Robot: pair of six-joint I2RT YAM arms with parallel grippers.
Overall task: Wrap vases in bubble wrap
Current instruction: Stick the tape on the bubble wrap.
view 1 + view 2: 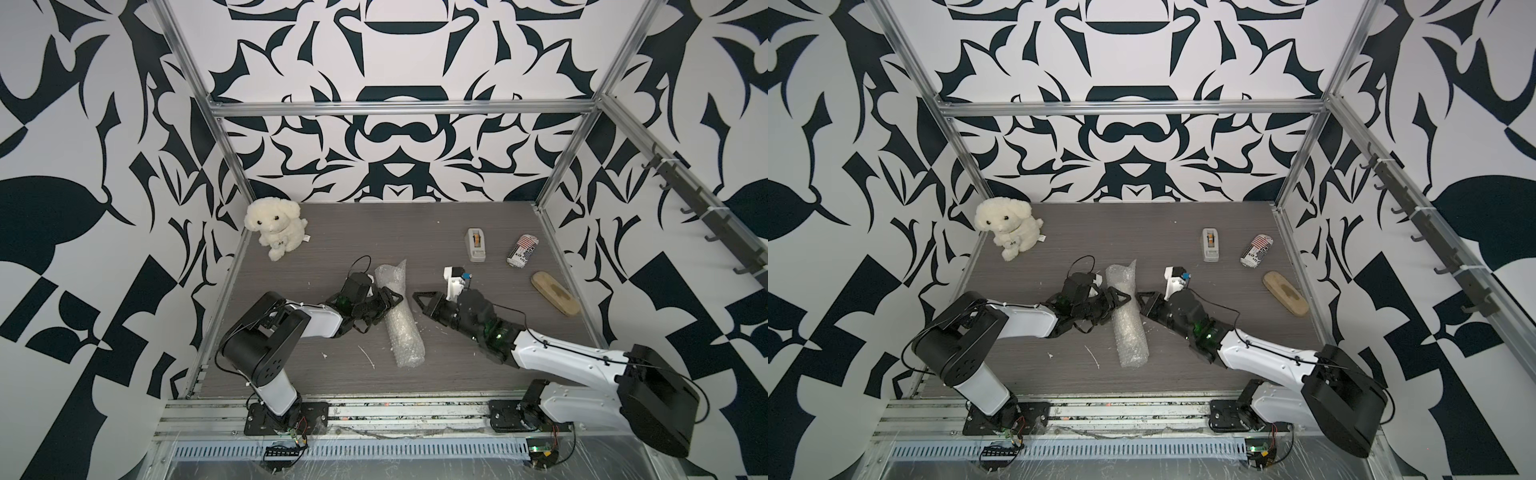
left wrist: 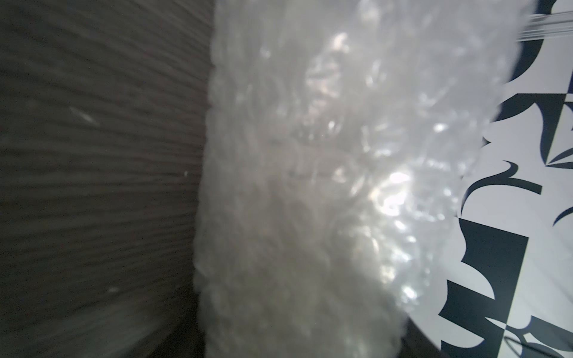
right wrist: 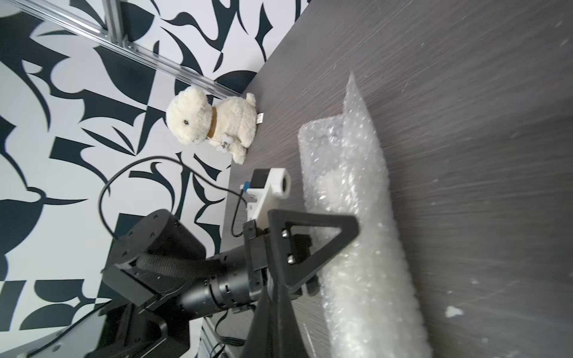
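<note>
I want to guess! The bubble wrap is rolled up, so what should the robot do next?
Probably move the right gripper toward the tape dispenser: the bubble wrap already lies rolled, the left gripper is against it, and the right one is free.

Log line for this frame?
wrap: rolled, lying on table | left gripper: at wrap, grip unclear | right gripper: shut, beside wrap

bubble wrap (image 1: 401, 328) mid table (image 1: 374, 232); plush (image 1: 274, 226) rear left
</note>
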